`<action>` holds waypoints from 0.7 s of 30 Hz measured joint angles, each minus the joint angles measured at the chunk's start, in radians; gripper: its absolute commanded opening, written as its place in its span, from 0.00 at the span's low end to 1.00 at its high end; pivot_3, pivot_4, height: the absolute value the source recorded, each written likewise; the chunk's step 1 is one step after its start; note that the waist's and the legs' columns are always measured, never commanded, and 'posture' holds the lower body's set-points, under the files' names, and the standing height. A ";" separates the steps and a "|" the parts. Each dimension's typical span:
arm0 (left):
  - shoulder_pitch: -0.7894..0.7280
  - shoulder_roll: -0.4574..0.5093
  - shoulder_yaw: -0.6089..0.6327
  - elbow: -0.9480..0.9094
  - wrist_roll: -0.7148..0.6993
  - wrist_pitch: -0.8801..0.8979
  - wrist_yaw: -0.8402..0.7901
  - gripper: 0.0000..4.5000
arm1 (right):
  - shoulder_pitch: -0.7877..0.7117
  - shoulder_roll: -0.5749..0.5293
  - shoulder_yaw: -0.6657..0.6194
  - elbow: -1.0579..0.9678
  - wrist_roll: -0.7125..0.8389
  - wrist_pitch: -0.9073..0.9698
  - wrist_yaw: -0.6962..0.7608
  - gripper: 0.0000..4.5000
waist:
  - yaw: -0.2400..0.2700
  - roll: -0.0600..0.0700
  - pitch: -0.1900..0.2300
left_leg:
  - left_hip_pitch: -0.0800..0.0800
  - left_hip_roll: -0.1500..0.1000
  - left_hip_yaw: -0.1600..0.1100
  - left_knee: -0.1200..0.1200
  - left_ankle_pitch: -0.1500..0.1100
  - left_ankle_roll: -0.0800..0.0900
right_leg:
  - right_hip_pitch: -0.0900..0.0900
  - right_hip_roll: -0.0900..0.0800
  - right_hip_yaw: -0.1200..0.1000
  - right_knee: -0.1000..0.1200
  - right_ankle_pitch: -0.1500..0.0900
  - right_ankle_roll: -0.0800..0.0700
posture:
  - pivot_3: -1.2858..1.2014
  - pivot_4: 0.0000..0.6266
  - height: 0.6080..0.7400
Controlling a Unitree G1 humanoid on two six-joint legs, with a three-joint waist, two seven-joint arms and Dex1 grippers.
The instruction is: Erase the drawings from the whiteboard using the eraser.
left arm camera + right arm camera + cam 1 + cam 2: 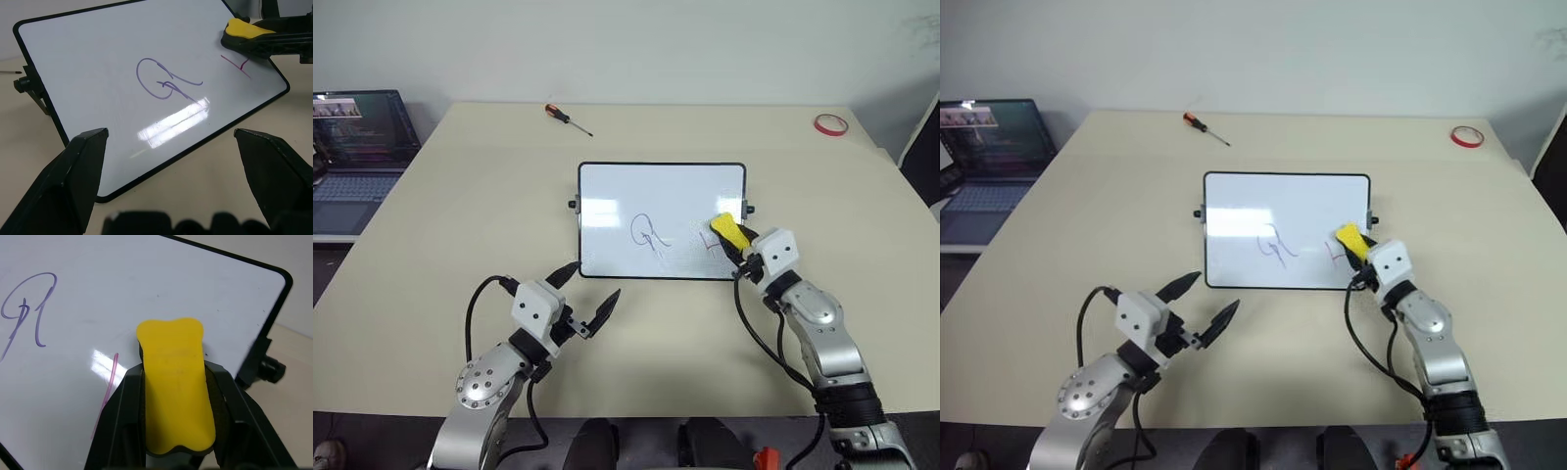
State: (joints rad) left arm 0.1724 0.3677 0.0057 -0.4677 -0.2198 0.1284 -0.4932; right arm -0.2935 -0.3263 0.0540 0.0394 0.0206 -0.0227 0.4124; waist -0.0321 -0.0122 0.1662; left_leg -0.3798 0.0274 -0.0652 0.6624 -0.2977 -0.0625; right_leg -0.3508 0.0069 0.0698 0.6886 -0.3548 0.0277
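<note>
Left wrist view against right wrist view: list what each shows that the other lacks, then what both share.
Left wrist view alone: the left gripper, open, short of the board's near edge. Right wrist view alone: the board's far right corner. Both: the whiteboard, the purple squiggle, a red stroke, and the yellow eraser held in the right gripper.

The beige bench (460,215) carries the whiteboard (607,201) at its centre. An orange-handled screwdriver (567,117) lies at 11 o'clock from the board, well apart, and a red tape ring (830,124) lies at 2 o'clock near the far corner.
</note>
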 measured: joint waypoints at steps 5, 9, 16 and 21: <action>-0.010 -0.010 -0.009 -0.004 0.008 0.007 0.023 1.00 | -0.003 0.017 0.029 0.001 -0.007 0.001 0.002 0.28 | 0.000 0.000 0.000 | 0.000 0.000 0.000 0.000 0.000 0.000 | -0.001 0.000 0.000 0.001 0.000 0.000 | 0.52 0.24 1.00; -0.011 -0.011 -0.020 -0.004 0.012 0.013 0.029 1.00 | -0.011 0.012 0.052 -0.003 -0.018 0.021 0.016 0.28 | -0.001 0.000 0.000 | 0.000 0.000 0.001 0.000 0.000 0.000 | -0.001 0.000 0.001 0.002 0.000 0.000 | 0.52 0.24 1.00; -0.005 -0.011 -0.019 -0.004 0.013 0.005 0.028 1.00 | -0.028 -0.054 0.087 -0.069 -0.079 0.145 0.041 0.28 | 0.000 -0.001 -0.001 | 0.004 0.000 0.000 0.001 0.000 0.000 | 0.002 0.000 0.001 0.003 0.000 0.000 | 0.52 0.24 1.00; 0.008 -0.010 -0.018 -0.004 0.014 -0.002 0.028 1.00 | 0.020 -0.082 0.086 -0.154 -0.082 0.236 0.044 0.28 | 0.003 -0.002 -0.001 | 0.009 0.000 -0.001 0.001 0.000 0.000 | 0.009 0.000 0.000 0.002 0.000 0.000 | 0.52 0.24 1.00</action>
State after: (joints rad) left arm 0.1806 0.3573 -0.0123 -0.4714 -0.2055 0.1268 -0.4650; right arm -0.2731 -0.4079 0.1404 -0.1149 -0.0616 0.2129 0.4566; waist -0.0290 -0.0139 0.1648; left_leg -0.3709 0.0271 -0.0659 0.6632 -0.2976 -0.0626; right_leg -0.3419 0.0069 0.0697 0.6905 -0.3549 0.0277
